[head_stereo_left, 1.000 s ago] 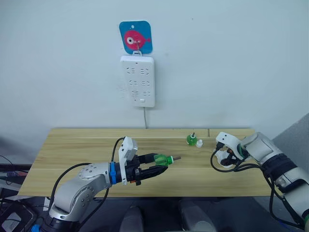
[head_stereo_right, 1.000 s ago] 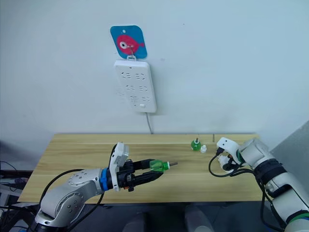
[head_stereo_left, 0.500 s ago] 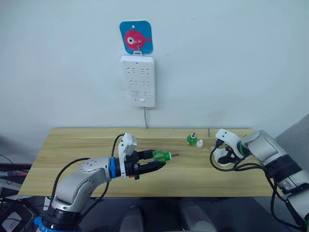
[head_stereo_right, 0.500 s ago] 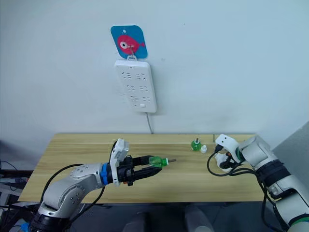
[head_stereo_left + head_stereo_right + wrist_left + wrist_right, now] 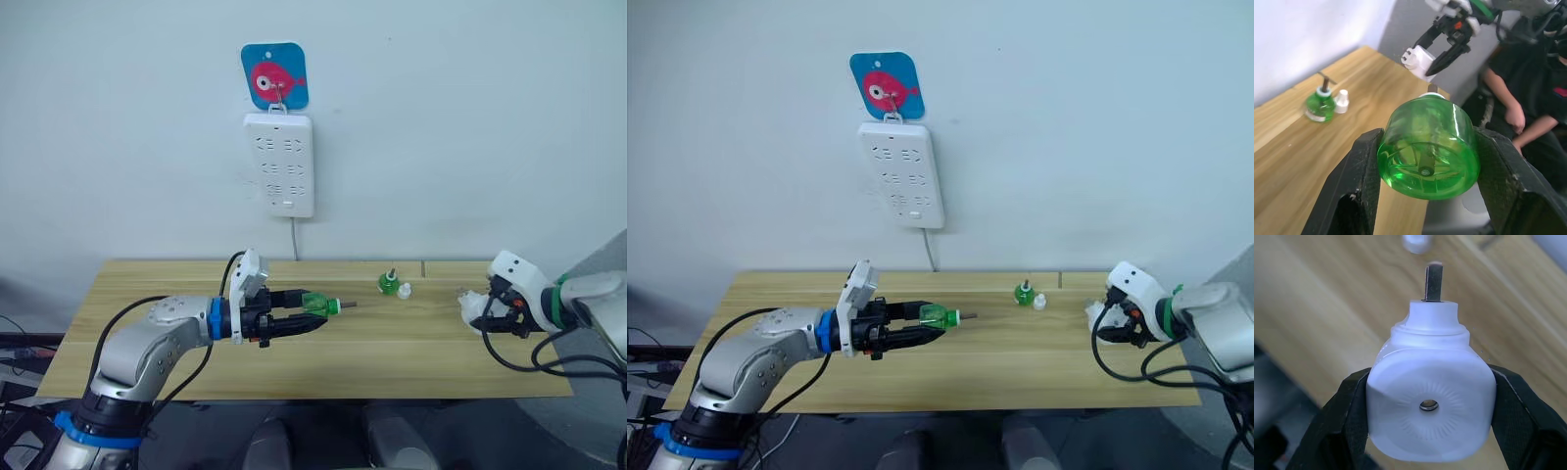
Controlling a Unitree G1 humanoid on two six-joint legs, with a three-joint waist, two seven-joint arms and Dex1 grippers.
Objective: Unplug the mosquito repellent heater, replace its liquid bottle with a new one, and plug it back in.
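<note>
Right gripper (image 5: pixel 1430 450) clamps the heater (image 5: pixel 1430 406) between both black fingers (image 5: pixel 1344 416). Heater: small white rounded body with a round vented face, fine radial slits around a centre hole, and a stepped neck with one metal prong visible sticking out of it. In the eye views the heater (image 5: pixel 476 305) sits at the 3 o'clock end of the table (image 5: pixel 147 323), held over the wood, neck pointing toward the table centre.

Left gripper (image 5: pixel 1425 196) grips a green bottle (image 5: pixel 1427 147), one finger on each side of its clear green body. In the eye views the bottle (image 5: pixel 315 303) lies horizontal above the table middle, its dark wick pointing toward 3 o'clock at the right gripper (image 5: pixel 490 313).

Further back, at about 1 o'clock from the table centre, a second green bottle (image 5: pixel 388 285) stands upright on the wood with a white cap (image 5: pixel 405 290) just beside it.

On the wall at 12 o'clock hangs a white power strip (image 5: pixel 279 164) under a blue fish hook plate (image 5: pixel 274 75); its cord drops behind the table.

The left wrist view adds a person (image 5: pixel 1513 98) in dark clothes seated beyond the table edge, plus the heater (image 5: pixel 1418 58) seen from the side. The right wrist view alone gives the vent pattern.
</note>
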